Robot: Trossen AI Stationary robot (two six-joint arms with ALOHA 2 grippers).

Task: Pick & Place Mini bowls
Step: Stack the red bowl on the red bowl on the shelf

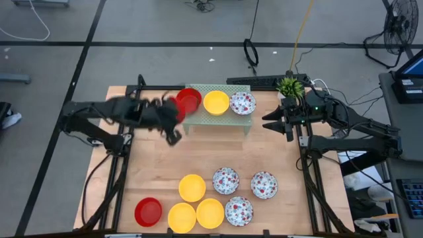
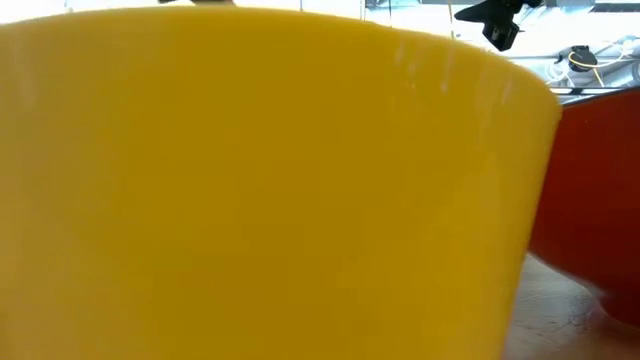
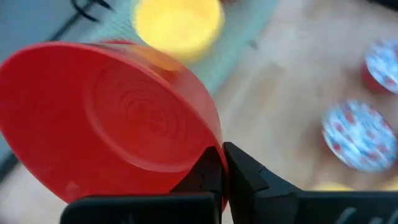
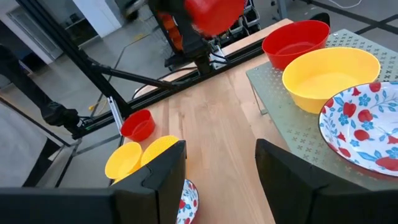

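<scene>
My left gripper (image 3: 222, 171) is shut on a red mini bowl (image 3: 106, 118), held in the air beside the near left corner of the pale green mesh rack (image 1: 215, 121). On the rack sit a red bowl (image 1: 190, 98), a yellow bowl (image 1: 216, 102) and a floral bowl (image 1: 242, 103), each on its base. Near the table's front edge rest one red bowl (image 1: 148, 211), three yellow bowls (image 1: 192, 188) and three floral bowls (image 1: 225, 180). My right gripper (image 4: 221, 180) waits open at the table's right, level with the rack. My left gripper pinches the red bowl's rim (image 3: 210, 144) between its two fingers. The bowl is lifted clear of the table and tipped on edge, its open inside turned toward the wrist. In the right wrist view the held bowl (image 4: 214, 15) shows blurred above the table.
A small green plant (image 1: 289, 86) stands at the far right corner behind the right arm. Bare wood lies between the rack and the bowls at the front. One yellow bowl (image 2: 260, 180) fills the low view, with a red bowl (image 2: 600, 190) beside it.
</scene>
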